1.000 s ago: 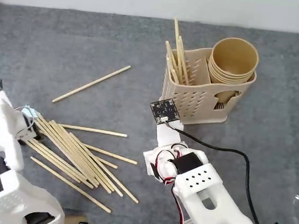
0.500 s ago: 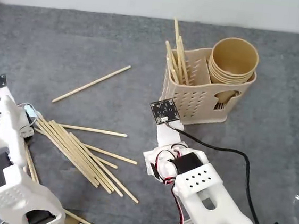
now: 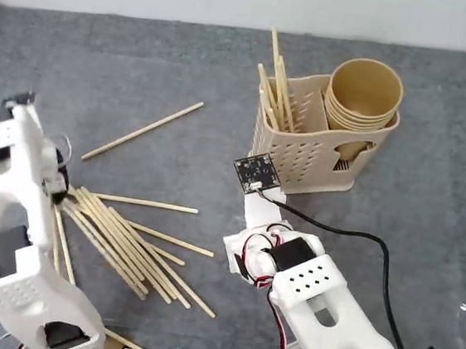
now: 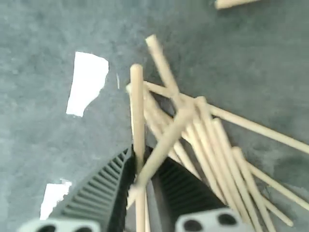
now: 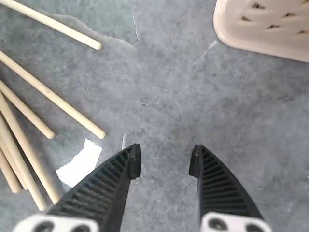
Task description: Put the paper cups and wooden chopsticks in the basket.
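Two crossed chopsticks (image 4: 136,111) pinched by left tool (image 4: 143,162); risks skewed slip or snagging pile (image 3: 125,247) on lift. Right tool (image 5: 164,157) released near basket (image 5: 260,29).

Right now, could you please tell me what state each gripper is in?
The left gripper is closed on wooden chopsticks.
The right gripper is open, holding nothing.
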Controlling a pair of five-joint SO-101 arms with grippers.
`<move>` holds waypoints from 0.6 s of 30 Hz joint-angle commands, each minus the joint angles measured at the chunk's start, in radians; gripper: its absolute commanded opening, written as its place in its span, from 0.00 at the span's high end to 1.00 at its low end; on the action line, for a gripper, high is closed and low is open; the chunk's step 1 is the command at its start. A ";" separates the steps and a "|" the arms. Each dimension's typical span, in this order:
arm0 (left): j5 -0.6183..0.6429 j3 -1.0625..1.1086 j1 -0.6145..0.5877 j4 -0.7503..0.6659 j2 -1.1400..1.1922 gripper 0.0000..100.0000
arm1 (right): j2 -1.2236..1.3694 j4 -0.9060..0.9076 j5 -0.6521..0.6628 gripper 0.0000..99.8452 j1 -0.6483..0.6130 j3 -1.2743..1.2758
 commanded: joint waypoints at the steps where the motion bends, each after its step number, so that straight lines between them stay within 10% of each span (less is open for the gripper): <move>1: 0.009 -0.189 0.038 0.117 -0.014 0.99 | -0.033 -0.004 0.000 0.82 0.016 -0.003; 18: 0.201 -0.763 0.358 0.190 -0.012 0.99 | -0.033 0.018 0.002 0.82 0.016 -0.003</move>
